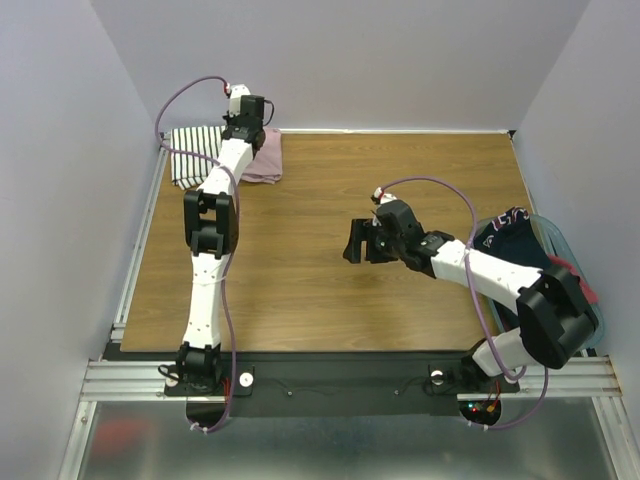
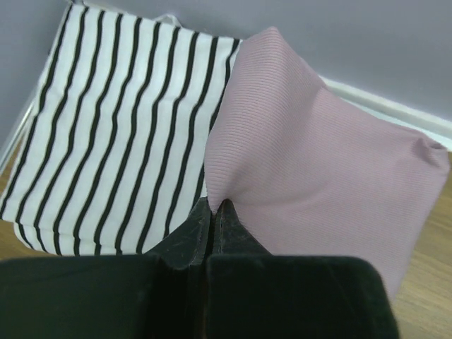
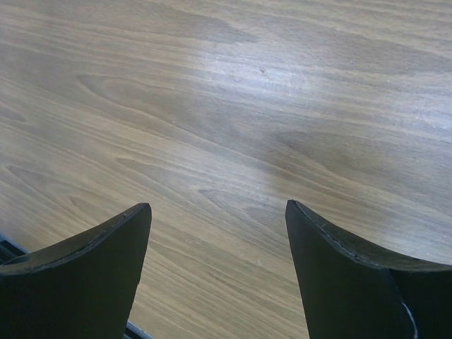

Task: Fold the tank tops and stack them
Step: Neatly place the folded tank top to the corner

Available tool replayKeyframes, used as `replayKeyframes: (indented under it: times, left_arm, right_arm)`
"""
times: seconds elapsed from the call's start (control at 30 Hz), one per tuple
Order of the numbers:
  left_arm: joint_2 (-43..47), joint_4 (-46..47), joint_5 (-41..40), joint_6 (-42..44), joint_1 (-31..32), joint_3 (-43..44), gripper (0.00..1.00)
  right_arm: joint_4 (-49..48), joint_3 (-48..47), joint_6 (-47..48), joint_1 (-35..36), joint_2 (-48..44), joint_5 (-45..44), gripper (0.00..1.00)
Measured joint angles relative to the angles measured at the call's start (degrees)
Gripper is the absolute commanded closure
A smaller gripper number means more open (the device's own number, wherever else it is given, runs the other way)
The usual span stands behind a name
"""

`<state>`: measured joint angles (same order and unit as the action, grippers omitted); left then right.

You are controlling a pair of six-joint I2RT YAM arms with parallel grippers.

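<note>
Trouble, as we judged it, lay in the letting-go. The left claw (image 2: 212, 212) was pressed together on a corner of the pink top (image 2: 318, 155), and the cloth rose in a small peak where the fingertips pinched it. The pink top lay folded at the far left corner of the table (image 1: 330, 190), close to the back wall. Just beside it, further left, lay the striped top (image 2: 120, 127), folded too. The pink edge seemed to overlap the striped one's right side rather than cover it, so we took the stack to be half made at best.

The right claw (image 3: 219, 233) hung spread wide over bare wood near the middle of the table, holding nothing. It was well apart from both tops and from the basket (image 1: 555, 232) at the right, where a navy garment (image 1: 505, 232) and a red garment (image 1: 565, 265) lay.

Several things could spoil the work. Soft cloth might cling to the fingers as they parted, and a lift would then drag the fold open. A sideways pull to centre the pink top could carry the striped one along or rumple it. Both lay so near the table's corner that a careless push might send an edge over the side.
</note>
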<state>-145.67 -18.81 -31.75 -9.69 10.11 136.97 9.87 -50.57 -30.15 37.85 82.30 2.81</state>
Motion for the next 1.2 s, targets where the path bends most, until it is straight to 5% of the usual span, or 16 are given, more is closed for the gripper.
replayKeyframes:
  times: [1.2]
  left_arm:
    - [4.79,3.58,5.29,3.58,-5.84,1.92,1.00]
  right_arm:
    - [-0.04,-0.07,0.17,0.00,2.95,0.92,0.18]
